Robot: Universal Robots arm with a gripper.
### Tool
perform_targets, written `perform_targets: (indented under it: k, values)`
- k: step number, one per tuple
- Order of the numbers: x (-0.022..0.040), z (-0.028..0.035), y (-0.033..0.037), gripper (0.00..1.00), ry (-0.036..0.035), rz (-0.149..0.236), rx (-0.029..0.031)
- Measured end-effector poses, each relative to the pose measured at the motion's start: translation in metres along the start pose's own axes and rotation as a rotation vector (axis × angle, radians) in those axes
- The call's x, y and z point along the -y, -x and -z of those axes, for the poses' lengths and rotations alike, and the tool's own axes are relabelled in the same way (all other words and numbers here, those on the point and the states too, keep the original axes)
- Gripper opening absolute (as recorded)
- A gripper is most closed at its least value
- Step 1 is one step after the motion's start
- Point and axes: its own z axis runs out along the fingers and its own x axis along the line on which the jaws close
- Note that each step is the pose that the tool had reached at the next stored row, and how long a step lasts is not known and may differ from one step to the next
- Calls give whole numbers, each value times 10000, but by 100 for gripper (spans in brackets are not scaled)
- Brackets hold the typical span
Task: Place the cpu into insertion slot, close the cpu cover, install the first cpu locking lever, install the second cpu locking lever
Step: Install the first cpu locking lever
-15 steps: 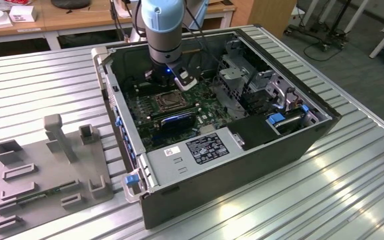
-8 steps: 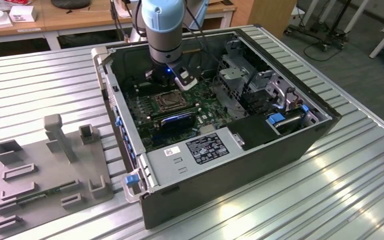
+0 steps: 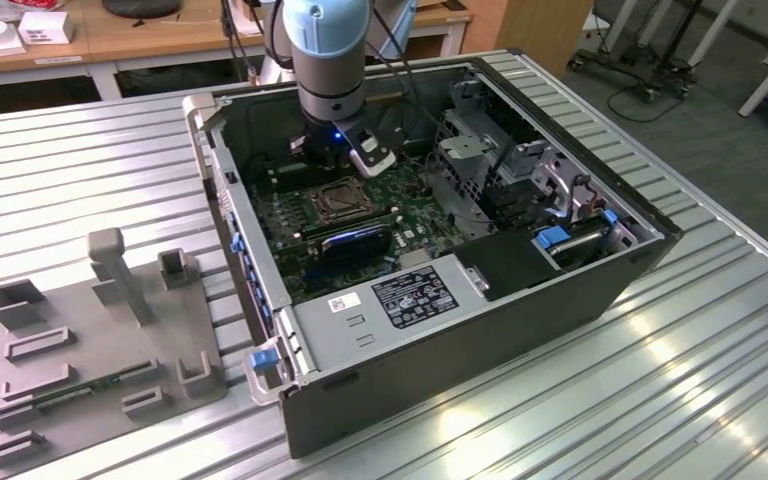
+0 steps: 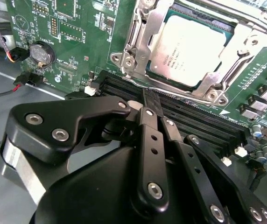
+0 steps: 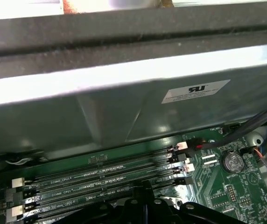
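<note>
Robotics lab, slatted metal bench (image 3: pixel 704 380), opened computer case (image 3: pixel 491 340), wooden desks (image 3: pixel 157 40) behind

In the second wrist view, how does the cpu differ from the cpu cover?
The cpu is a solid flat square with a smooth pale top; the cover is an open frame with a cut-out centre. The cpu sits in the middle; the cover lies around it, over its edges. The cover has bent tabs and holes; the cpu has none. Both are silvery metal, lying flat on the board.
</note>
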Motion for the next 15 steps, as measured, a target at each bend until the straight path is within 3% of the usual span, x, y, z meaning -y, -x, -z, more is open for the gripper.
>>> perform_targets:
  k: [10,15]
  values:
    - [12,2,-11,11,0,2,0]
    - [44,-29,-12,11,6,11,34]
